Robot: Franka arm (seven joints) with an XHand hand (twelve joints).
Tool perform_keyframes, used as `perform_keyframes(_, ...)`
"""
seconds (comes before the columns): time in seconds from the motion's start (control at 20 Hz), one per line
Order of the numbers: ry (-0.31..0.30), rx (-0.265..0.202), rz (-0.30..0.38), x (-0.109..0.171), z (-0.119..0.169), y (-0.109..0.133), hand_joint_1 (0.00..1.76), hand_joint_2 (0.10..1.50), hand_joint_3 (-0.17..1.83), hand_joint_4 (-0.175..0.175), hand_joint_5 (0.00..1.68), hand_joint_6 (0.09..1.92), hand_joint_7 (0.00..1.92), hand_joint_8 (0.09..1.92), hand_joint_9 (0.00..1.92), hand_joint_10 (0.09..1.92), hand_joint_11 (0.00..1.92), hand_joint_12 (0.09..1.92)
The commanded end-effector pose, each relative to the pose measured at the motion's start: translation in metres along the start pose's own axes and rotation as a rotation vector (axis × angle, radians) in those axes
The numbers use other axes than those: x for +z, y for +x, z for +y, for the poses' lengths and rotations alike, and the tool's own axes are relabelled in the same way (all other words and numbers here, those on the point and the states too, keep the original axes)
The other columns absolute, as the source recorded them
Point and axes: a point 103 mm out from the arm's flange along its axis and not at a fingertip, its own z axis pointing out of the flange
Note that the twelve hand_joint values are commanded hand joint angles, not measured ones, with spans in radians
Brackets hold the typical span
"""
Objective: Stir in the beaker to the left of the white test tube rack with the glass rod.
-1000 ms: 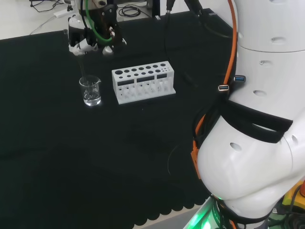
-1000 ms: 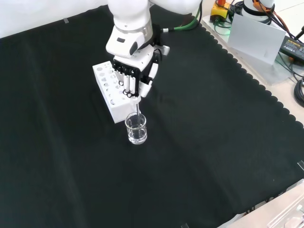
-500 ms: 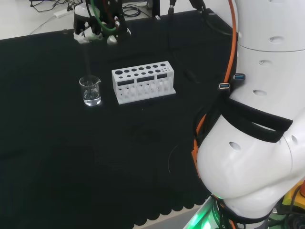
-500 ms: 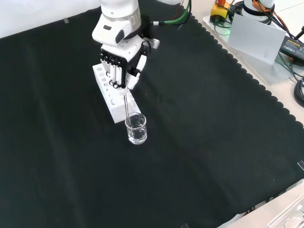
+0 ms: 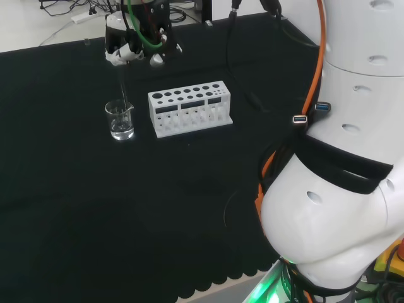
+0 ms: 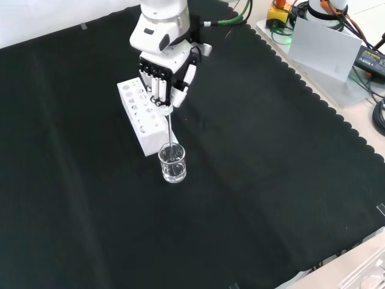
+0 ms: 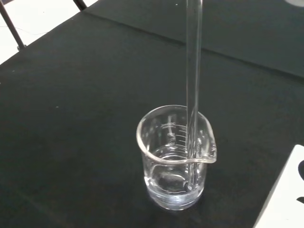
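The glass rod [image 7: 194,71] stands nearly upright with its lower end inside the small clear beaker [image 6: 172,163], close to the spout side of the wall, dipping into a shallow pool of clear liquid. In the front view the hand [image 6: 165,75] hangs at about twelve o'clock from the beaker, its fingers curled and clamped on the rod's upper end. The white test tube rack [image 5: 190,108] sits on the black cloth [image 6: 271,180] just beside the beaker, at three o'clock from it in the head view.
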Motion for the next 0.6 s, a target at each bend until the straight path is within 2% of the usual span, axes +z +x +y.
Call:
perform_keyframes(0.05, 0.005, -0.023, 0.024, 0.000, 0.006, 0.025, 1.31, 1.10, -0.17, -0.175, 1.30, 0.17, 1.20, 0.97, 1.65, 0.68, 1.60, 0.69)
perform_keyframes(0.4, -0.013, -0.053, 0.037, -0.001, 0.028, 0.032, 1.31, 1.10, -0.17, -0.175, 1.30, 0.17, 1.20, 0.97, 1.65, 0.68, 1.60, 0.69)
perform_keyframes(0.6, -0.021, -0.056, 0.027, -0.003, 0.032, 0.025, 1.31, 1.10, -0.17, -0.175, 1.30, 0.17, 1.20, 0.97, 1.65, 0.68, 1.60, 0.69)
